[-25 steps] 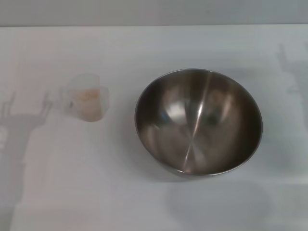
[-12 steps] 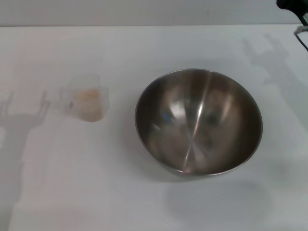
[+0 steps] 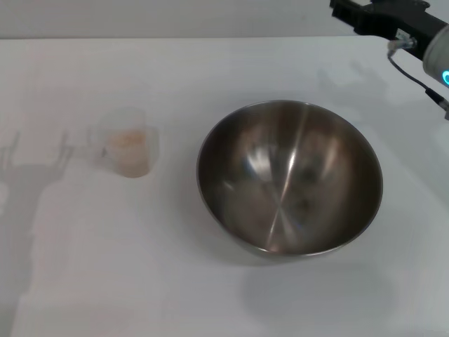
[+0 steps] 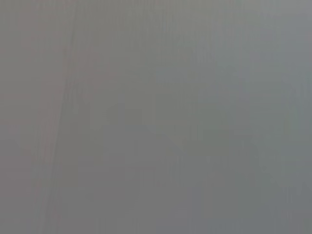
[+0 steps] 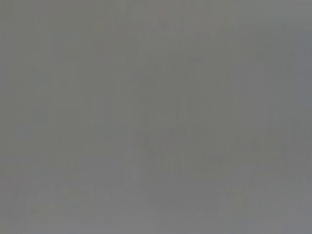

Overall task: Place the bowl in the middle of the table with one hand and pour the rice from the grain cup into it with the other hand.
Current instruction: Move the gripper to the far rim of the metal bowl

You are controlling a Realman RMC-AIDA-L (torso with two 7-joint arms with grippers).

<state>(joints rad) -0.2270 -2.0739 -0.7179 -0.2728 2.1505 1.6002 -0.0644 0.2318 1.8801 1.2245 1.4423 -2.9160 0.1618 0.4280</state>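
Note:
In the head view the steel bowl (image 3: pixel 280 161) sits empty on the white table (image 3: pixel 105 267), right of centre. Left of it stands the small clear grain cup (image 3: pixel 128 149), upright, with pale rice (image 3: pixel 127 142) inside. My right gripper (image 3: pixel 341 11) reaches in at the far right corner, high above the table and well behind the bowl, touching nothing. My left gripper is out of view; only its shadow falls on the table's left edge. Both wrist views show plain grey.
A cable (image 3: pixel 414 70) hangs from the right arm (image 3: pixel 435 49) over the table's far right side. A grey wall (image 3: pixel 175 17) runs behind the table's back edge.
My right arm has come further into view from the top right corner, moving left. Its shadow on the table has shifted left too. Bowl and cup have not moved.

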